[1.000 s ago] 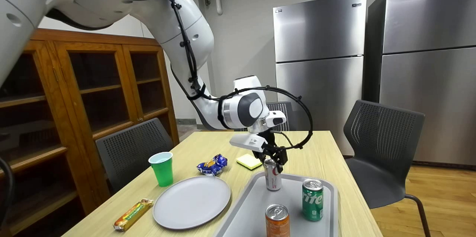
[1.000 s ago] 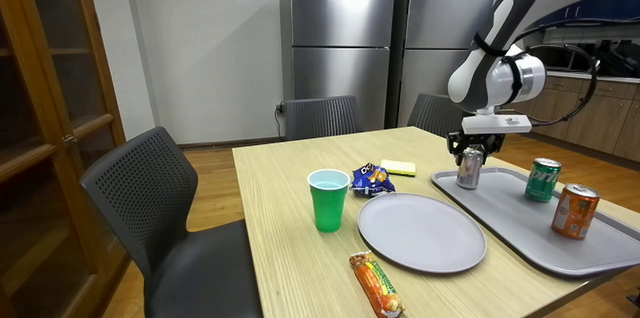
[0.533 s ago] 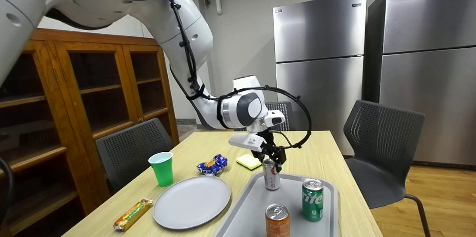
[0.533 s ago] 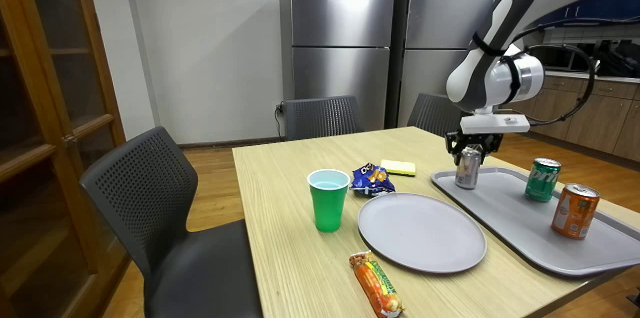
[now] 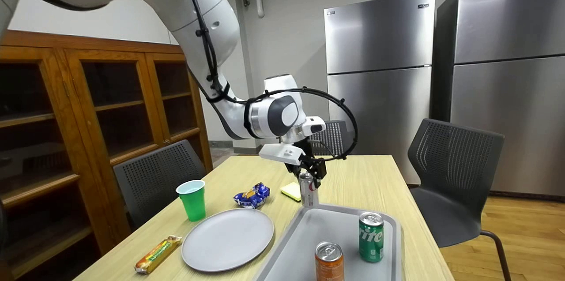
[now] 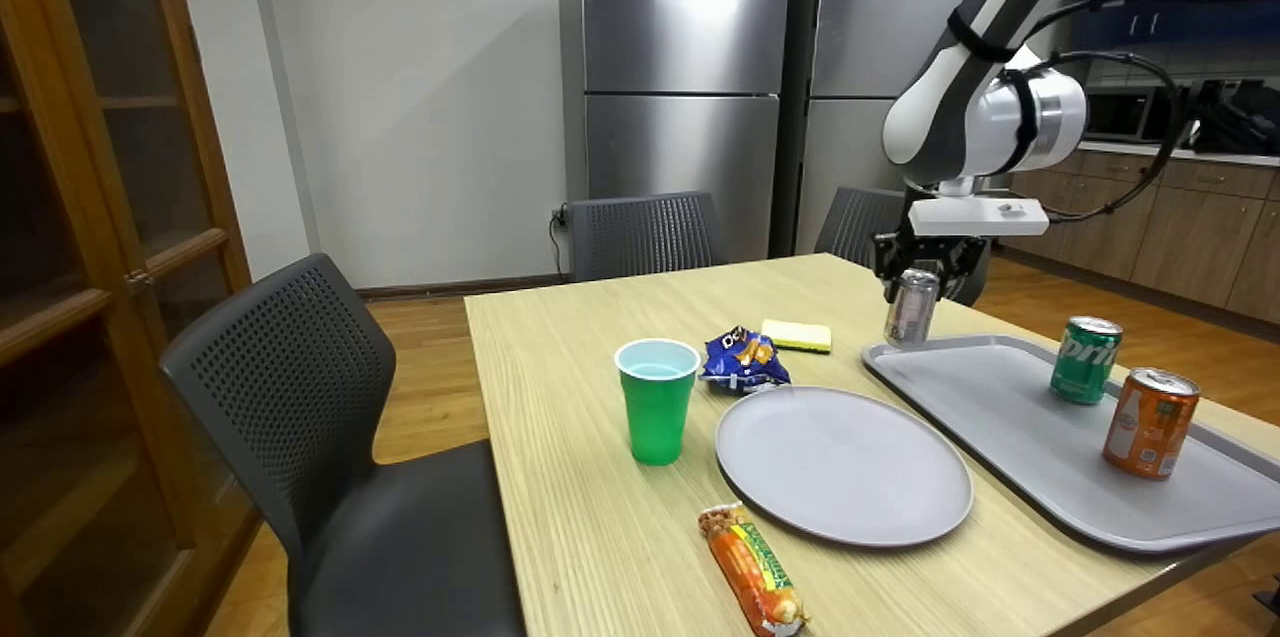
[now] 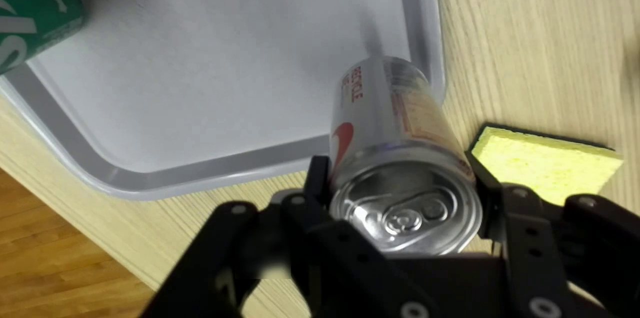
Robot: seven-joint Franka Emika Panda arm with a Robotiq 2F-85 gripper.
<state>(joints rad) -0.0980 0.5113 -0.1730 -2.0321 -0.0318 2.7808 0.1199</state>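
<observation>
A silver soda can with red marks stands between the fingers of my gripper, which press on both sides near its top. In both exterior views the silver can hangs slightly tilted by the far corner of the grey tray, apparently raised off its surface. Its lower end overlaps the tray's corner in the wrist view. A green Sprite can and an orange can stand upright on the tray. Close beside the held can, on the table, lies a yellow sponge.
A grey plate lies beside the tray. Around it are a green cup, a blue snack bag and an orange-wrapped snack bar. Dark chairs stand round the table.
Over the last half second my gripper has risen with the silver can and shifted toward the tray's far corner. The can has left its spot on the tray. Other objects have stayed put.
</observation>
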